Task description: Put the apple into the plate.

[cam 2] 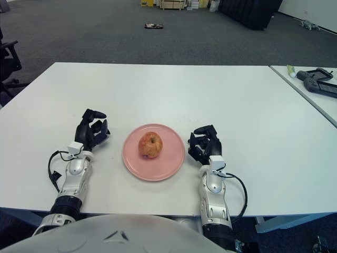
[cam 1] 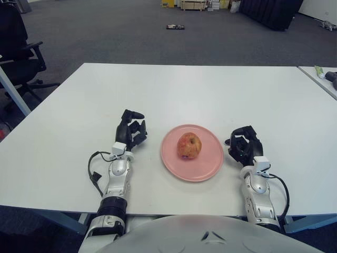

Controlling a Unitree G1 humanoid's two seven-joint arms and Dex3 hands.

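A red-yellow apple (cam 1: 189, 145) sits upright in the middle of a pink plate (cam 1: 206, 166) near the front of the white table (cam 1: 189, 89). My left hand (cam 1: 130, 130) shows just left of the plate, its dark fingers curled and holding nothing. My right hand (cam 1: 243, 144) shows just right of the plate, fingers curled and holding nothing. Neither hand touches the apple or the plate.
A second table (cam 1: 322, 78) at the right edge carries a green tube and a dark device. A black office chair (cam 1: 18, 50) stands at the far left. Boxes and dark panels line the far side of the carpeted floor.
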